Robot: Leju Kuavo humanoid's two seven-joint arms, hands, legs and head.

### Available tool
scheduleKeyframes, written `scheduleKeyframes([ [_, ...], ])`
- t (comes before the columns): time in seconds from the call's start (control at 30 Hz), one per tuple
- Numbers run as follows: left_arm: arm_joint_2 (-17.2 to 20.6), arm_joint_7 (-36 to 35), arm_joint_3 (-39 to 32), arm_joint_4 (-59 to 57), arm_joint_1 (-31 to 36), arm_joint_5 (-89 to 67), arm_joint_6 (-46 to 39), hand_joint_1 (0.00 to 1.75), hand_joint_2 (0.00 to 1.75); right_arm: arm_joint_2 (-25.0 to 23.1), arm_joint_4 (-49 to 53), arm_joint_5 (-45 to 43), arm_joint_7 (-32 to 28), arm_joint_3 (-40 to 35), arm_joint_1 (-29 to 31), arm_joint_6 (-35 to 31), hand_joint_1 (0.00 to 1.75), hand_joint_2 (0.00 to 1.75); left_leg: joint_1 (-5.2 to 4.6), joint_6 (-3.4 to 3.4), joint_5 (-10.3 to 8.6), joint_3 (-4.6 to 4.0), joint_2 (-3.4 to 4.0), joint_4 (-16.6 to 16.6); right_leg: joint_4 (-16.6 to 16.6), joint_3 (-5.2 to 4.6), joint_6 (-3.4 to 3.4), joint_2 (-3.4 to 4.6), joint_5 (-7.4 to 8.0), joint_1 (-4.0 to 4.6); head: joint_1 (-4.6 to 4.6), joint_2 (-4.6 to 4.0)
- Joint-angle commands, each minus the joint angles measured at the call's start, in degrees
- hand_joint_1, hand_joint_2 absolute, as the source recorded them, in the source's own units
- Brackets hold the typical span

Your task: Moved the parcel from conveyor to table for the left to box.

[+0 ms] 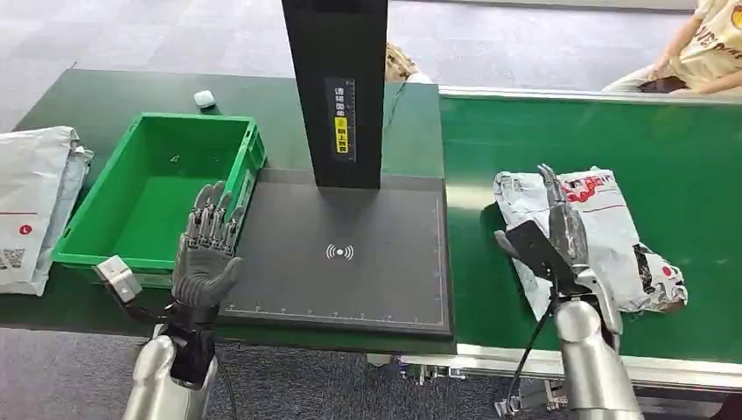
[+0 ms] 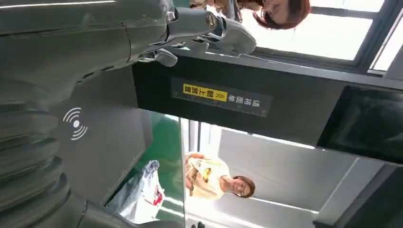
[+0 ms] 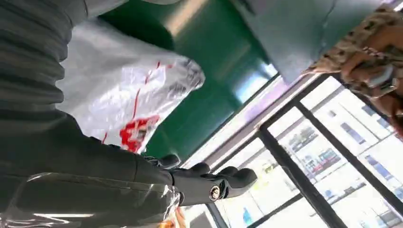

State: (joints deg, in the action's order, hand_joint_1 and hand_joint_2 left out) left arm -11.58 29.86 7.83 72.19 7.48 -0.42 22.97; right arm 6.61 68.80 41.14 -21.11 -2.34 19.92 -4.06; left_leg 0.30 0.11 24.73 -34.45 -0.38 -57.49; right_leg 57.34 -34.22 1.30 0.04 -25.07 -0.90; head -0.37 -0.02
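Parcel (image 1: pixel 604 236): we find a crumpled white plastic mailing bag with red and black print, lying flat on the smooth green conveyor belt (image 1: pixel 682 149), to the right of the scanning pad. We see the right hand (image 1: pixel 560 236) over its near left part, fingers stretched straight and thumb splayed out; whether it touches or grips the glossy film we cannot tell, though the right wrist view shows the bag (image 3: pixel 128 90) just beside the palm. We note the left hand (image 1: pixel 206 249) raised upright at the near left corner of the matt black pad (image 1: pixel 350 262), its dark segmented fingers spread apart and holding nothing. Just beside it stands a rectangular green plastic crate (image 1: pixel 157 188) on the dark green table (image 1: pixel 70 96). A black upright post (image 1: pixel 337 87) with a yellow label rises from the far edge of the pad. Another white plastic bag (image 1: pixel 31 201) lies at the table's left edge. A person (image 1: pixel 700 44) sits beyond the belt.
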Motion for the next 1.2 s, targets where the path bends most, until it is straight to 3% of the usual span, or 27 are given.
scheduleKeyframes([
  [0.03, 1.22, -0.11, -1.53, -1.22, 1.16, -0.01, 0.22, 0.00, 1.75, 13.59, -21.18, 0.94, -0.97, -0.27, 11.02, -0.76, 0.00, 1.75, -0.01, 0.03, 0.01, 0.12, -0.13, 0.03, -0.10, 0.21, -0.01, -0.18, -0.02, 0.00, 0.00, 0.00],
  [0.3, 1.29, -0.14, -1.53, -1.10, 1.05, -0.02, 0.16, 0.00, 1.75, 13.00, -20.95, 0.80, -0.80, -0.44, 10.69, -1.19, 0.00, 1.75, -0.02, -0.01, 0.07, 0.11, 0.00, 0.04, -0.06, 0.13, -0.07, -0.03, -0.03, 0.02, -0.02, 0.00],
  [0.33, 1.56, -0.11, -1.33, -0.09, 0.37, 0.01, -0.10, 0.00, 1.75, 14.10, -26.18, -0.05, 4.72, 1.30, 13.35, -1.20, 0.00, 1.75, -0.01, -0.02, 0.08, 0.19, 0.02, 0.08, -0.10, 0.20, -0.09, -0.02, -0.03, 0.04, -0.02, 0.00],
  [0.43, 1.59, -0.27, -1.23, 1.04, -0.24, 0.19, -0.14, 0.00, 1.75, 15.23, -31.77, -0.74, 1.38, 1.29, 15.98, -1.53, 0.00, 1.75, -0.04, 0.01, 0.08, 0.20, 0.03, 0.07, -0.07, 0.20, -0.08, -0.02, -0.04, 0.05, -0.02, 0.00],
  [0.73, 1.98, -0.11, -0.33, -0.96, 0.35, 0.08, -0.65, 0.00, 1.75, 13.58, -31.56, -1.03, 1.35, 1.24, 14.57, -2.31, 0.00, 1.75, 0.01, -0.01, 0.07, 0.11, 0.02, 0.06, -0.08, 0.13, -0.07, -0.03, -0.03, 0.04, -0.02, 0.00],
  [0.77, 1.95, -0.22, -0.19, -1.50, 0.80, 0.09, -0.66, 0.00, 1.75, 14.29, -37.54, 1.91, 11.68, 0.13, 17.81, 0.90, 0.00, 1.75, 0.01, -0.02, 0.09, 0.20, 0.09, 0.11, -0.12, 0.19, -0.09, 0.04, -0.03, 0.03, -0.02, 0.00],
  [0.8, 1.86, -0.96, 0.22, -3.08, 1.95, 0.23, 0.50, 0.00, 1.75, 16.09, -45.07, 4.52, 22.07, -3.03, 20.84, 14.48, 0.00, 1.75, 0.00, -0.02, 0.10, 0.29, 0.13, 0.16, -0.16, 0.28, -0.11, 0.07, -0.03, 0.03, 0.00, 0.00],
  [0.9, 1.18, -0.73, 0.30, -6.12, 3.88, 0.11, 0.35, 0.00, 1.75, 17.56, -48.49, 4.47, 19.52, -3.03, 20.27, 13.75, 0.00, 1.75, -0.01, 0.01, 0.02, 0.25, -0.15, 0.12, -0.15, 0.34, -0.08, -0.20, -0.03, 0.03, -0.02, 0.00],
  [1.2, 1.20, -0.51, 0.27, -6.34, 4.01, 0.03, 0.42, 0.00, 1.75, 17.51, -49.93, 5.22, 21.44, -4.15, 21.26, 16.02, 0.00, 1.75, -0.04, 0.02, 0.07, 0.24, -0.07, 0.14, -0.15, 0.28, -0.08, -0.12, -0.07, -0.01, 0.00, 0.00],
])
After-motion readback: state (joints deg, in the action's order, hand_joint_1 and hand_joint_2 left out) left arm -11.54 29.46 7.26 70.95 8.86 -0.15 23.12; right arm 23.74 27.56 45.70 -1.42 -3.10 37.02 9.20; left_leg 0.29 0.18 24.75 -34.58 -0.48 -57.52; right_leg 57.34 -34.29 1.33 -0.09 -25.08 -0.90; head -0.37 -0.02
